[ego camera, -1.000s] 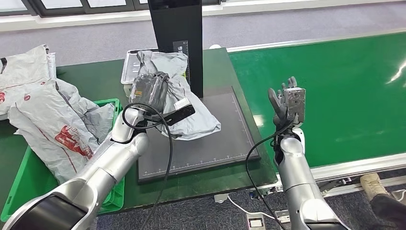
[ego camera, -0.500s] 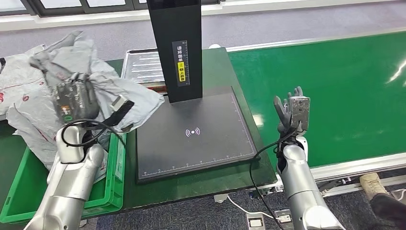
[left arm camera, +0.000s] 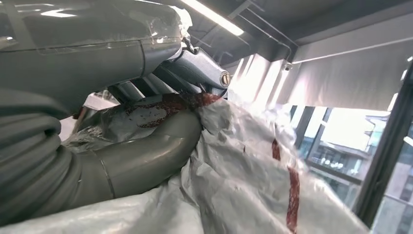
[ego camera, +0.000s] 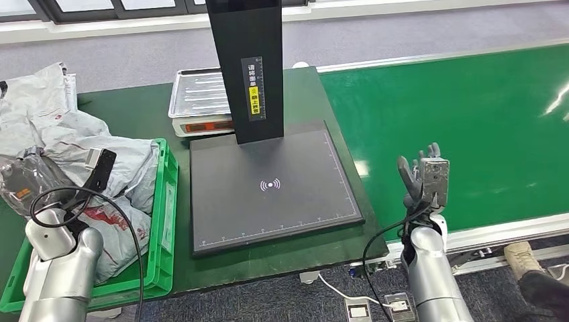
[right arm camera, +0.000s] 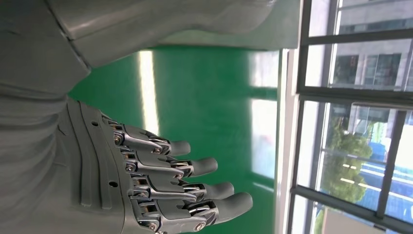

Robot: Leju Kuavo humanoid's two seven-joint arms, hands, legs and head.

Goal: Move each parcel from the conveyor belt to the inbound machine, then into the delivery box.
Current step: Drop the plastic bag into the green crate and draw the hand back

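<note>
Several grey parcels are heaped in the green delivery box. One parcel is gripped by the left hand over the box; the thumb pressed into its plastic is seen from the left wrist. Its long axis cannot be told. The right hand is raised beside the conveyor belt, fingers spread, nothing held.

Parcel-sorting workspace, green conveyor belt, scanning machine, green crate
</note>
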